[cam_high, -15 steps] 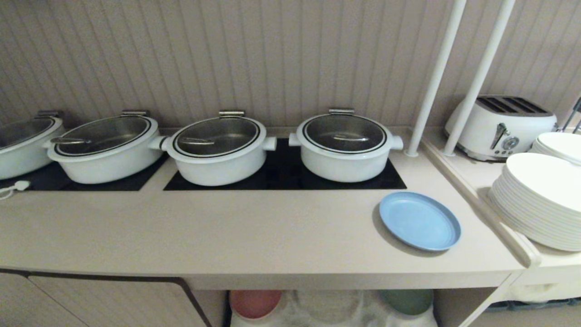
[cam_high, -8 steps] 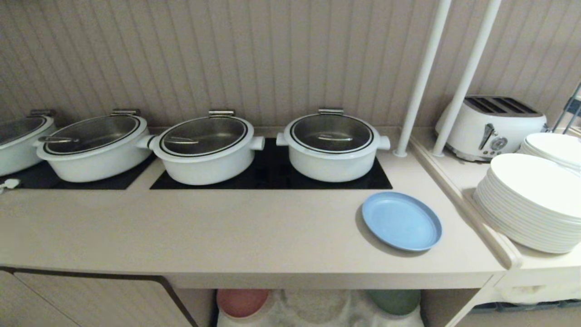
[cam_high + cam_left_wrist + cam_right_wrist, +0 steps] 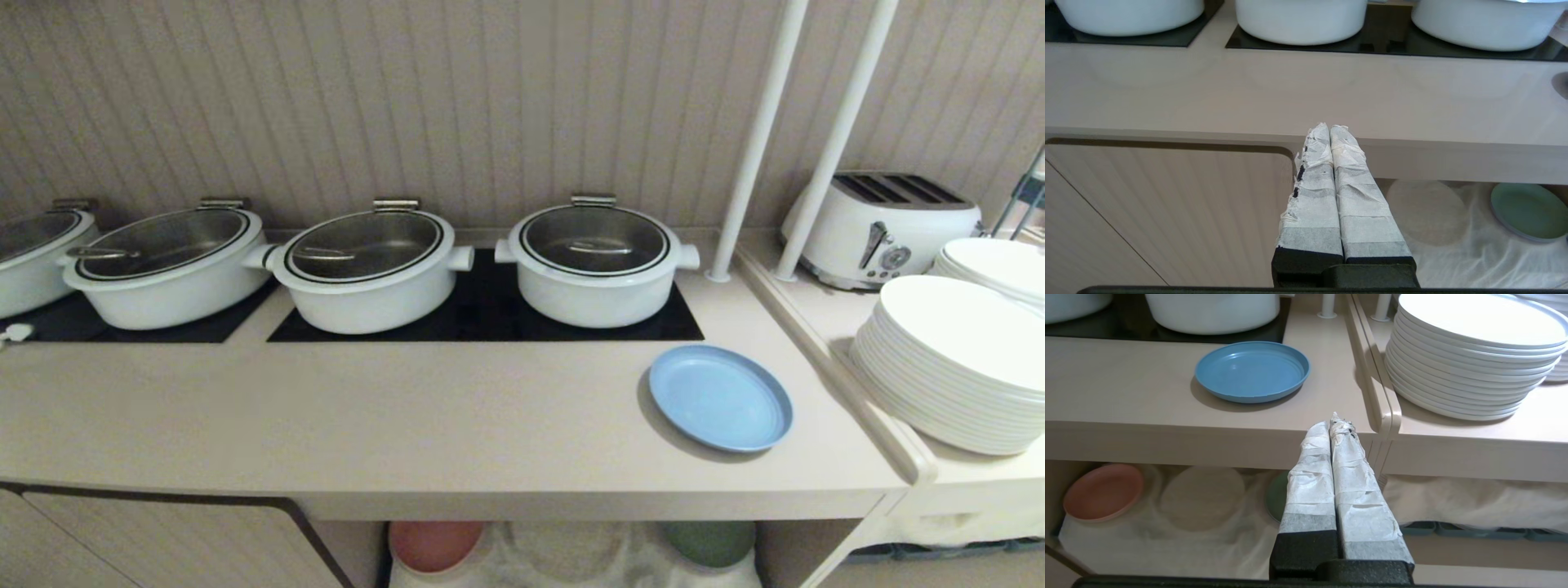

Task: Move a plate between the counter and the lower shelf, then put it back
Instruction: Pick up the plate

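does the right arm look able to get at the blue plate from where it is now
Probably yes. The blue plate lies alone near the front of the counter, nothing on it. The right gripper, fingers shut, sits below and in front of the counter edge, so it would need to rise and open first.

Smooth, matt light blue plastic-looking round plate (image 3: 720,398) on a glossy beige counter (image 3: 408,416); glossy black glass hob panel (image 3: 490,314); thin white cloth sheet (image 3: 1167,539); glossy white toaster (image 3: 882,229) with metal lever.

head: above, facing counter (image 3: 408,425) | wrists: low, level, facing its front edge | shared: counter
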You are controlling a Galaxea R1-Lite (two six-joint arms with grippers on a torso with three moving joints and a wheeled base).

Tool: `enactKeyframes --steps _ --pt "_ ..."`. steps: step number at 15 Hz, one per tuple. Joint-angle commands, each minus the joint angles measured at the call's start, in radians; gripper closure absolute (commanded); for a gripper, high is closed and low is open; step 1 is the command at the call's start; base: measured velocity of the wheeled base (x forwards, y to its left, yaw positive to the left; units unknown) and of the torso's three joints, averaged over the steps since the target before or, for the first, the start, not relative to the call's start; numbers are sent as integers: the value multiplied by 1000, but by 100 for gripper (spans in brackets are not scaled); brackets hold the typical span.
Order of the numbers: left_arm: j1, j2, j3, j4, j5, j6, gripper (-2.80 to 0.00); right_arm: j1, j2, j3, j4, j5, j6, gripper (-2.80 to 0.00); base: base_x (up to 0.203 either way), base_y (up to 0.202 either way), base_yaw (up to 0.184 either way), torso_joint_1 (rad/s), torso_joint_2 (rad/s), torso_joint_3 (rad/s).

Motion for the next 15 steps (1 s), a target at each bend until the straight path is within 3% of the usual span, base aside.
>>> enactKeyframes --steps 1,7,15 --pt "0 0 0 0 1 -1 0 1 1 -15 -1 6 -12 0 0 0 0 0 0 0" --pt "0 0 0 0 1 -1 0 8 175 -242 98 62 -19 0 0 0 0 0 0 0" --pt "0 0 0 0 1 -1 0 26 783 -585 123 99 -4 0 0 0 0 0 0 0"
